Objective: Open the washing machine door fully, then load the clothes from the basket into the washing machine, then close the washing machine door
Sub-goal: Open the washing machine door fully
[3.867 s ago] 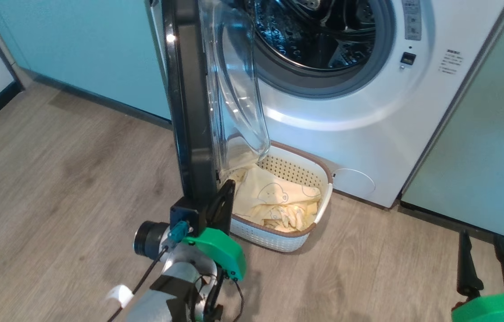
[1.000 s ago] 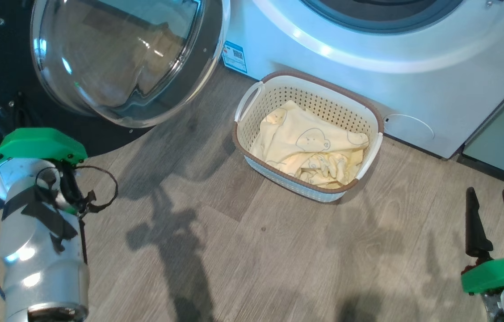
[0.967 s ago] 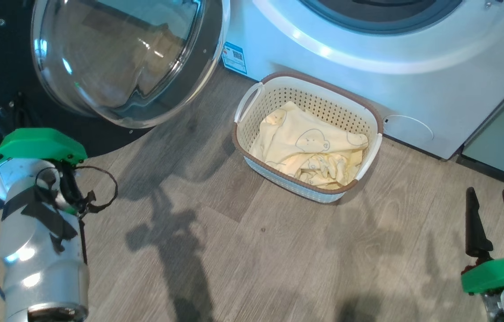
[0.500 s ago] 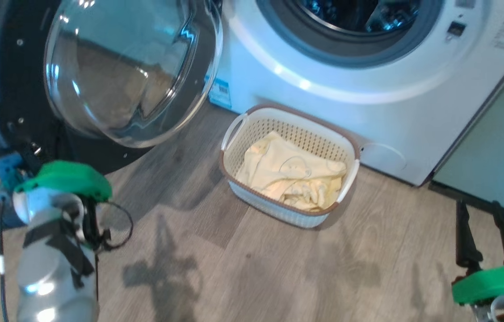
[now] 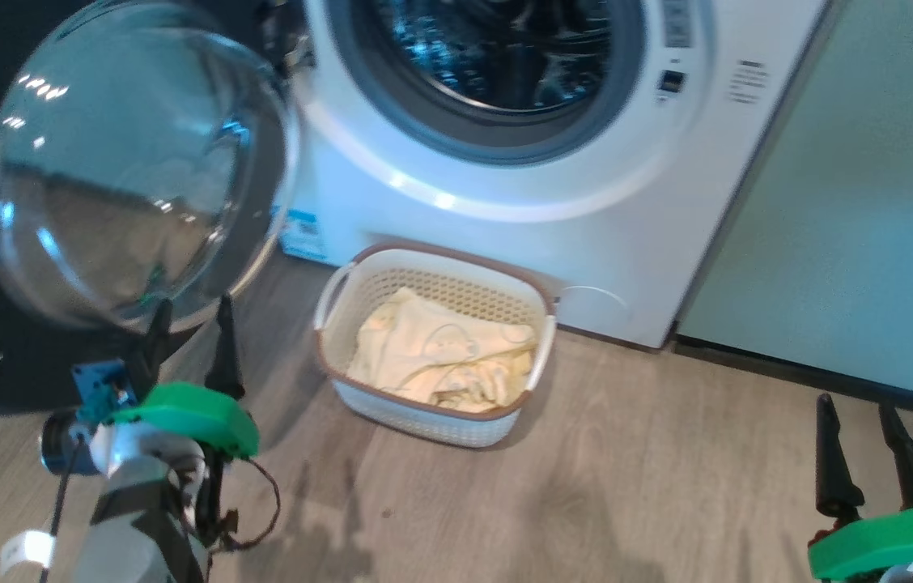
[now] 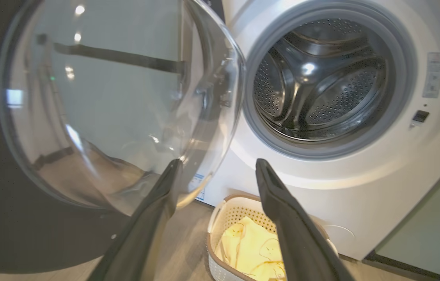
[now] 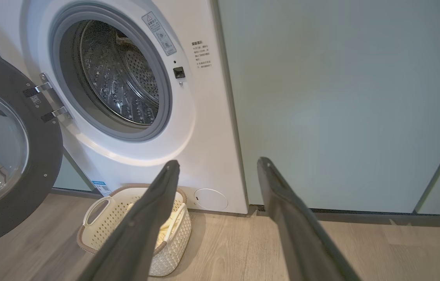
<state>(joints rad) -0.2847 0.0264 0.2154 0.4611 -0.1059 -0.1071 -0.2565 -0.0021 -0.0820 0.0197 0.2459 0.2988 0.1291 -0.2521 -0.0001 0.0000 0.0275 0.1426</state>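
Washing machine (image 5: 505, 219) white, drum mouth uncovered. Washing machine door (image 5: 100, 186) swung wide open on robot's left. Basket (image 5: 440, 253) on floor (image 5: 626, 486) just beside machine front, under mouth. Clothes (image 5: 432, 356) heaped in basket. Left gripper (image 5: 193, 306) near door's lower edge, 2 fingers apart, empty. Right gripper (image 5: 855, 405) well apart from basket, jaws apart, empty.

Glossy black plastic rim and clear, shiny domed glass on the washing machine door (image 5: 125, 162), upper left of the head view. Smooth glossy white on the washing machine (image 5: 505, 219) front, matt grey ring (image 5: 497, 152) round the mouth, shiny perforated steel drum (image 6: 313, 89) inside. Cream perforated plastic basket (image 5: 424, 421) with a brown rim. Soft crumpled pale yellow cloth for the clothes (image 5: 432, 360). Matt wood-grain floor (image 5: 626, 486), flat matt teal cabinet (image 5: 869, 202) far right.
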